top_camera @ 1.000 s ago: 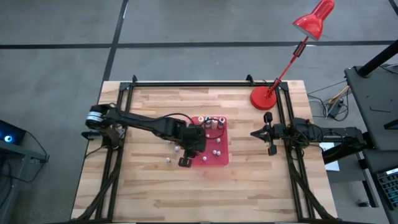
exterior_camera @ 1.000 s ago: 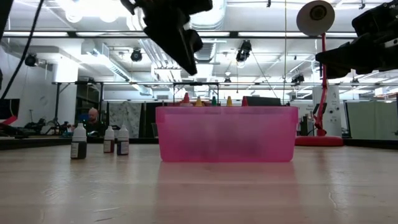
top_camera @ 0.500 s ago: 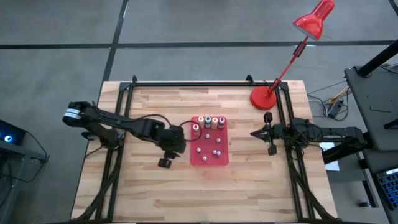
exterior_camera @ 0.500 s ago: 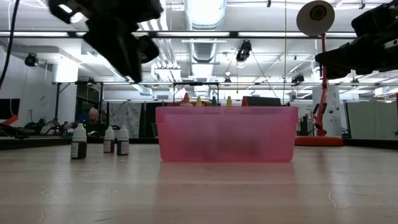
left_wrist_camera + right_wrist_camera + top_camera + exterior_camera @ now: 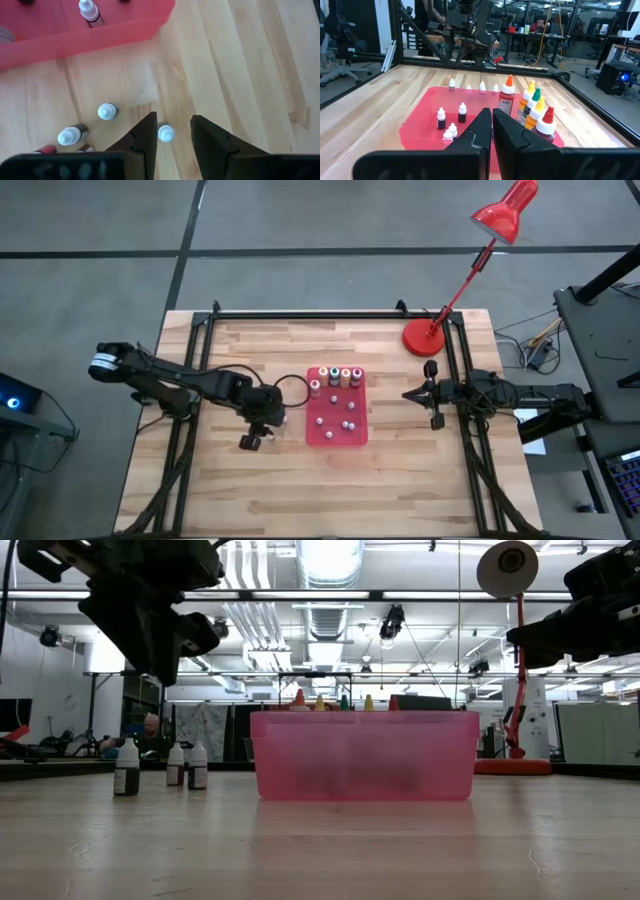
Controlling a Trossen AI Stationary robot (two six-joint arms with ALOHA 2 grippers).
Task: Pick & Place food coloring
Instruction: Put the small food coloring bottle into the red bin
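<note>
Left gripper (image 5: 171, 131) raised, fingers apparently parted and empty, right gripper (image 5: 492, 131) closed, parked aside

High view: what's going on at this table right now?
The left gripper hovers open and empty over five small food coloring bottles standing on the wooden table beside the red tray, one lined up between its fingers. Several bottles already stand in the tray. The right gripper waits shut, off to the tray's other side.
</note>
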